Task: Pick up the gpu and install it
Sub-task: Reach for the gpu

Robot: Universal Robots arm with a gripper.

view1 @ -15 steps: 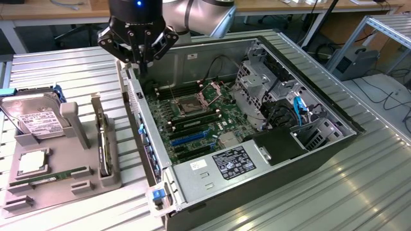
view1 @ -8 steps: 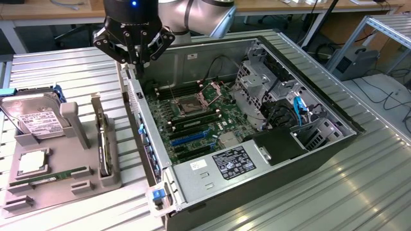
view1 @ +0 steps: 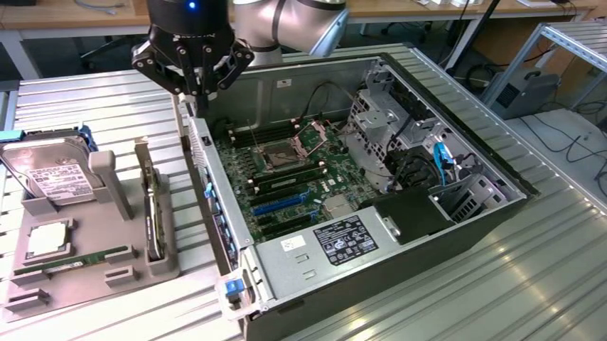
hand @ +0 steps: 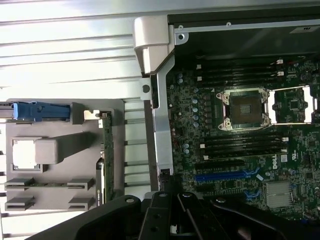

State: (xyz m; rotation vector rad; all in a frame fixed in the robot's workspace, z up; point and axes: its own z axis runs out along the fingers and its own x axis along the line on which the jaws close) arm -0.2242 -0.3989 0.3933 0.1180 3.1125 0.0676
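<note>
The gpu [view1: 149, 213] stands on its long edge in a slot of the grey holder [view1: 90, 277], to the exterior view's left of the open computer case [view1: 474, 227]. The wrist view shows it edge-on as a thin greenish-brown strip [hand: 107, 160]. My gripper [view1: 200, 99] hangs shut and holds nothing, above the case's back corner by its rear wall [view1: 204, 185], well away from the gpu. The black fingers [hand: 169, 192] reach over the case wall next to the motherboard [hand: 240, 145]. A blue expansion slot [hand: 225, 176] lies bare on the board.
The holder also carries a silver hard drive [view1: 57, 177], a processor chip [view1: 47, 240] and a green memory stick [view1: 81, 259]. Inside the case are drive cages [view1: 389, 121], cables and a power supply [view1: 346, 241]. Ribbed metal table [view1: 531, 284] surrounds everything.
</note>
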